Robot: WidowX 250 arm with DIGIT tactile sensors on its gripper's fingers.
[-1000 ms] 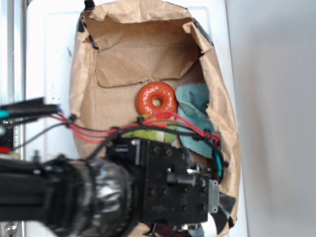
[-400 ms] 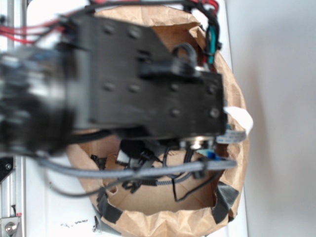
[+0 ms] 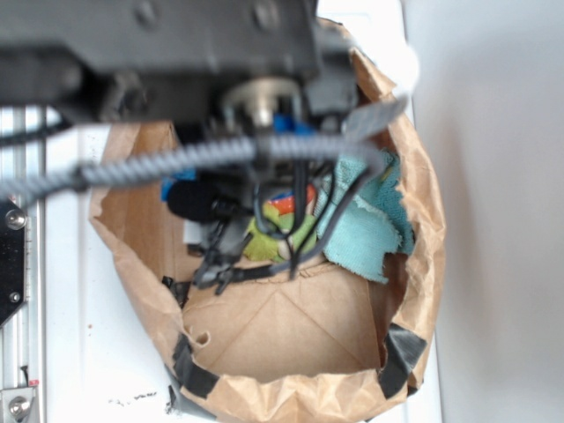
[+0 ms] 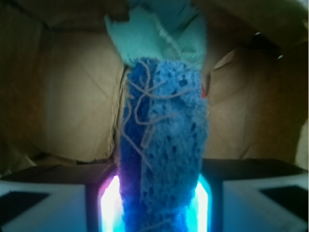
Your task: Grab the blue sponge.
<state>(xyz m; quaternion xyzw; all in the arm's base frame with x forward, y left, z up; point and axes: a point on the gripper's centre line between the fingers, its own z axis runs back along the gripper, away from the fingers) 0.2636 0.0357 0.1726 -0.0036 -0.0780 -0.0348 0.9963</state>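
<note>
In the wrist view the blue sponge (image 4: 161,145) stands upright between the jaws of my gripper (image 4: 157,205), which is shut on it. It is royal blue and porous, with loose pale threads across its face. The lit pads (image 4: 110,203) press against both of its sides. In the exterior view my arm (image 3: 176,44) fills the top of the frame above the paper bag. A small patch of the blue sponge (image 3: 286,124) shows just under the arm.
The brown paper bag (image 3: 291,352) lies open, with creased walls on all sides. Inside it are a frayed teal cloth (image 3: 366,220), part of an orange ring (image 3: 286,204) and a green-yellow item (image 3: 264,242). Cables (image 3: 176,159) hang across the bag's mouth.
The arm has moved from the bottom of the exterior frame to the top. The teal cloth, hidden 0.4 s ago, shows again.
</note>
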